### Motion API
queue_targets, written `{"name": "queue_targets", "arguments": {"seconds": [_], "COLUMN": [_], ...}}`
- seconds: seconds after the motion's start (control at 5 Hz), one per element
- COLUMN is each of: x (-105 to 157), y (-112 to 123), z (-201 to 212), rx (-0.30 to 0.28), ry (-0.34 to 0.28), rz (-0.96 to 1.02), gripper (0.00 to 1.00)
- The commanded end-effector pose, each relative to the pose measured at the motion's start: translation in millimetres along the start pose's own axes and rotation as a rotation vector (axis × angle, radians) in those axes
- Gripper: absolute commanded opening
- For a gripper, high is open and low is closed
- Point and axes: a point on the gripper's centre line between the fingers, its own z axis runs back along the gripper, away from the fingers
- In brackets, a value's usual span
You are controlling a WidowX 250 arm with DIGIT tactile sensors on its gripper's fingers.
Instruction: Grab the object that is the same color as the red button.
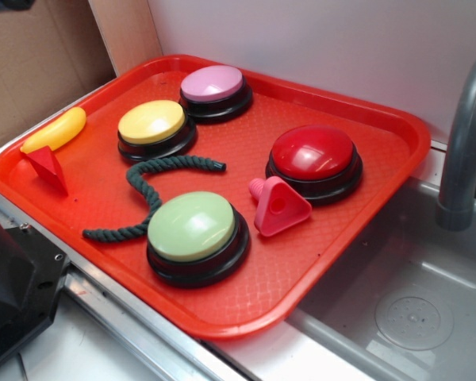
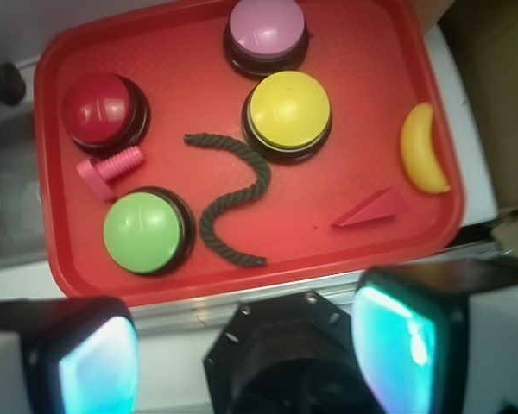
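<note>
Spread wide apart, the jaws of our gripper [image 2: 246, 345] hold nothing; its two pads [image 2: 395, 336] glow pale blue at the bottom of the wrist view, hanging off the tray's near edge rather than over any object. In the exterior view we cannot make out the fingers, only a dark piece of the arm at the lower left corner.

We see the red tray [image 1: 333, 262] resting beside a grey sink [image 1: 412, 317] with a grey faucet [image 1: 464, 151] on the right. The object we are after, the small red wedge [image 1: 46, 168], sits at the tray's far left near the front rim, just beside the yellow banana [image 1: 55, 131] and well apart from the gripper. In the wrist view the same wedge [image 2: 371, 210] lies below the banana [image 2: 423, 151], at the right side of the tray.

The red button [image 1: 313, 155] stands toward the right of the tray, with the pink triangular piece [image 1: 279, 206] touching or nearly touching its near side. The green button [image 1: 194, 234] is nearest the front rim, the yellow button [image 1: 152, 127] and pink button [image 1: 214, 89] farther back. A dark green rope [image 1: 147, 190] curves between the yellow and green buttons.
</note>
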Motion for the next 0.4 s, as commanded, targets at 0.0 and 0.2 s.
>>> {"name": "queue_targets", "arguments": {"seconds": [0.0,0.2], "x": [10.2,9.7], "y": [39.0,60.8], "z": [-31.7,-50.3], "rx": [-0.039,-0.034], "ry": [-0.040,-0.067], "rz": [0.294,0.410], "gripper": [1.00,1.00]}}
